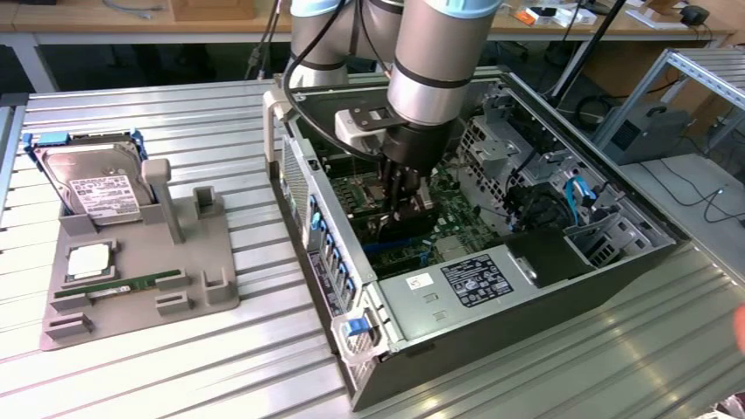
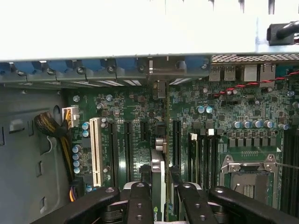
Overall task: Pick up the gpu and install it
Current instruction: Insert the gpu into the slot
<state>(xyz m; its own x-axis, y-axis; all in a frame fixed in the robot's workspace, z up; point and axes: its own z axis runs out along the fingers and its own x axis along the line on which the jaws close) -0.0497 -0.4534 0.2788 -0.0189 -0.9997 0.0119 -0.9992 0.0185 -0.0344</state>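
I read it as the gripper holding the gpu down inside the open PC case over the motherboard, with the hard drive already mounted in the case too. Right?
Not quite. The gripper does hold the gpu over the motherboard inside the PC case, but the hard drive is not mounted: the exterior view shows it standing in the grey holder outside the case.

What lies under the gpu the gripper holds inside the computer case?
Under the gpu, held edge-on in the gripper, lies the green motherboard with black slots. The slot directly below is covered by the card.
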